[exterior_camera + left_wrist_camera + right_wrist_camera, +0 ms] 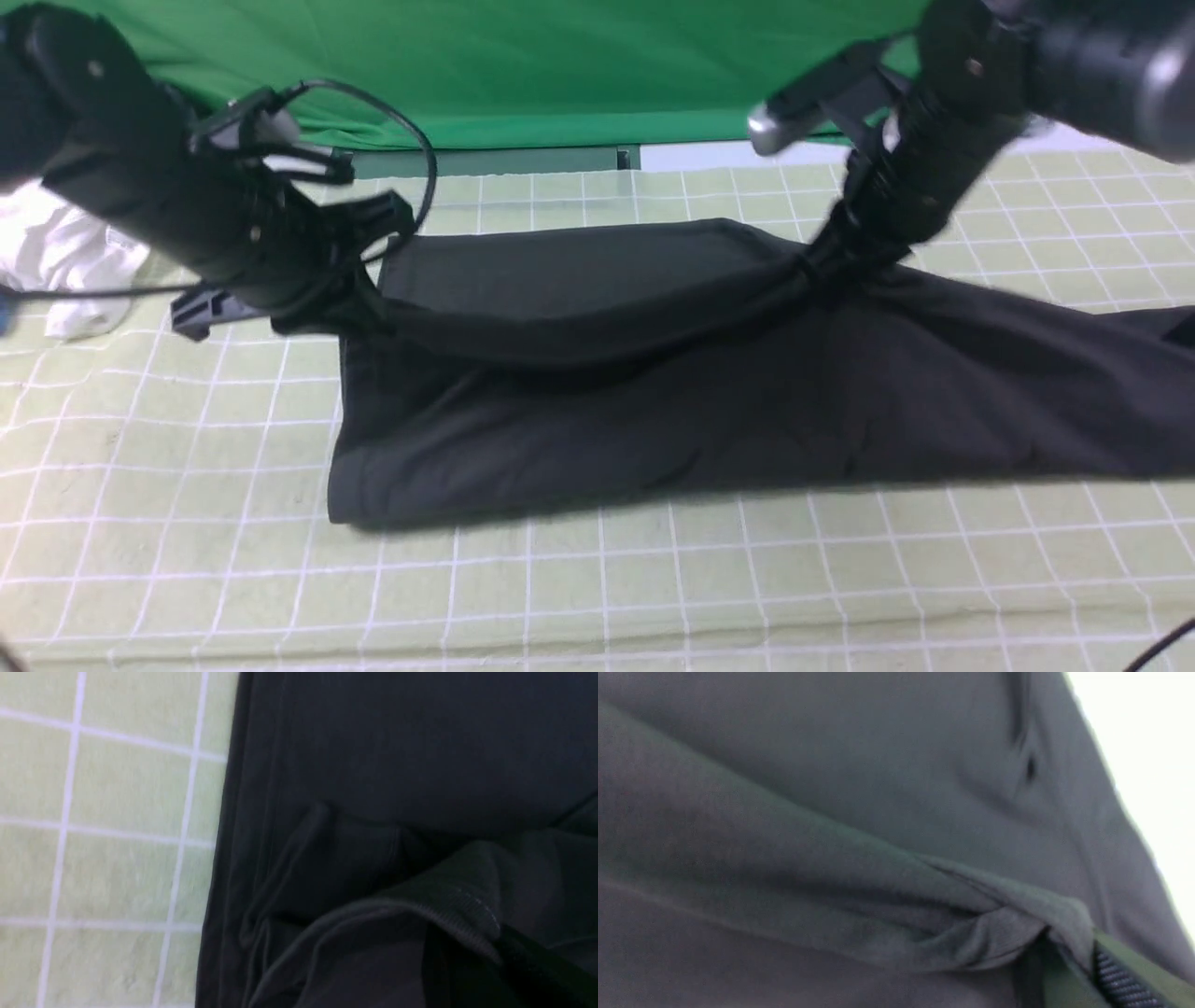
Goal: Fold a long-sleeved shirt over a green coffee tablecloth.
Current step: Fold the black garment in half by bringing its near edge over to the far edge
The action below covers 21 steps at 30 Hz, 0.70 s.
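- We see the black long-sleeved shirt [653, 411] stretched between our two grippers. Part of it is lifted and sags between them, and its near edge lies flat in front of them.
- Our left gripper [359, 303] is pinched closed on the raised edge at the shirt's left end.
- Our right gripper [826, 261] is clamped on a gathered fold of it.
- The gridded green coffee tablecloth [187, 523] lies under both grippers.
- A white garment [56, 252] sits outboard of the left gripper, and a bright-green sheet [523, 65] hangs beyond both.
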Tool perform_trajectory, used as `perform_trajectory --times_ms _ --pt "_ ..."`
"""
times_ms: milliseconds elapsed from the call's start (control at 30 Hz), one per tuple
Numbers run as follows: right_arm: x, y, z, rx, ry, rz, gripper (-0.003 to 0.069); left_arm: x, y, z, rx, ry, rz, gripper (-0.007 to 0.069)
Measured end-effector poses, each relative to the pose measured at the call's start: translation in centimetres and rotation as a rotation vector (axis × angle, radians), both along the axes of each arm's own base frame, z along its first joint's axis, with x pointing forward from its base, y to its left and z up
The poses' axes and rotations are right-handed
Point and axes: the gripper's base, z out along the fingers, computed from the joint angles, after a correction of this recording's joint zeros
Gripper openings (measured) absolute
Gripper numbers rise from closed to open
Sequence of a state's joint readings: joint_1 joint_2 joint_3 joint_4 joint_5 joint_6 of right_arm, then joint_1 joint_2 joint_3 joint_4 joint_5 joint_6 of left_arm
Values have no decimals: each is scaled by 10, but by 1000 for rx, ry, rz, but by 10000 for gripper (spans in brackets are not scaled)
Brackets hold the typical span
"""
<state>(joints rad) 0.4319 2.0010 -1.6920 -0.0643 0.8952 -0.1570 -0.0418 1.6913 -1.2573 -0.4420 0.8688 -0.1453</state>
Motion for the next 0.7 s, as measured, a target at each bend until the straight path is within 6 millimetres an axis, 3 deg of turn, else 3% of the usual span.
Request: perform_trajectory --times_ms 167,333,567,700 --pt "22 7 -5 10 -27 -2 50 22 15 -5 -18 2 50 23" --pt "46 9 -29 7 -17 -19 50 50 30 -20 -31 9 99 23" --pt "60 14 -69 -3 3 -12 56 82 33 -51 -40 33 116 23" --pt "63 16 -79 -1 0 -8 65 96 33 -60 -40 26 120 23"
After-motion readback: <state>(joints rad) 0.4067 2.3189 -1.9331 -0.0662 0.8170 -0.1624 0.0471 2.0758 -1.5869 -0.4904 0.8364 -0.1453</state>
